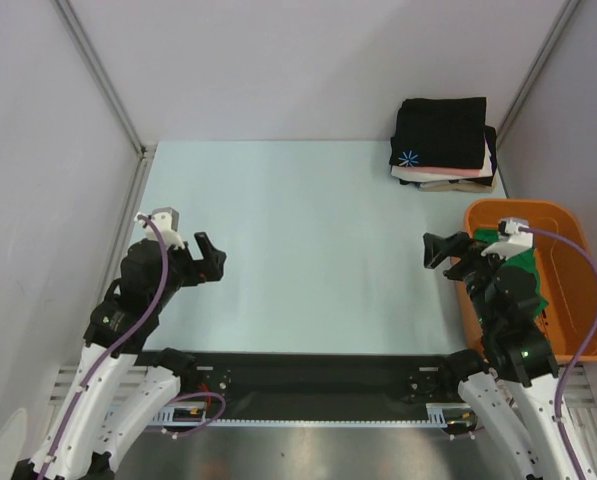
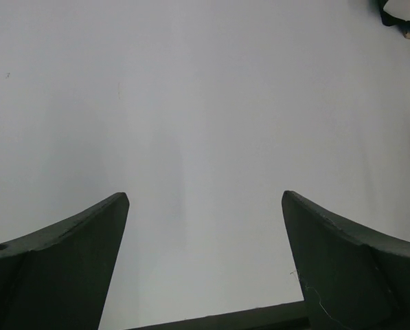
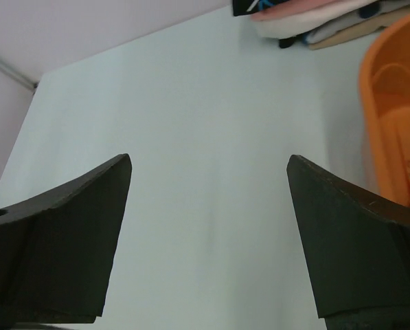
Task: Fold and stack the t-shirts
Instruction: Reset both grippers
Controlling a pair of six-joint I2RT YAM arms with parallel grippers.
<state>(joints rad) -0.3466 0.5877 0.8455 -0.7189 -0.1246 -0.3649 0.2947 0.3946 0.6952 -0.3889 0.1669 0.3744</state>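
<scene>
A folded black t-shirt (image 1: pixel 441 133) with a blue-white starburst mark lies on top of a stack at the table's far right corner. Salmon-pink (image 1: pixel 468 172), white and tan shirts lie folded under it; the stack's edge also shows in the right wrist view (image 3: pixel 308 14). A green shirt (image 1: pixel 523 270) lies in the orange tub (image 1: pixel 578 240), partly hidden by the right arm. My left gripper (image 1: pixel 211 256) is open and empty at the table's left (image 2: pixel 205 206). My right gripper (image 1: pixel 440 250) is open and empty just left of the tub (image 3: pixel 208 172).
The pale table (image 1: pixel 308 240) has walls on the left, back and right. The orange tub stands at the right edge and shows in the right wrist view (image 3: pixel 386 103). A black strip (image 1: pixel 308 370) runs along the near edge between the arm bases.
</scene>
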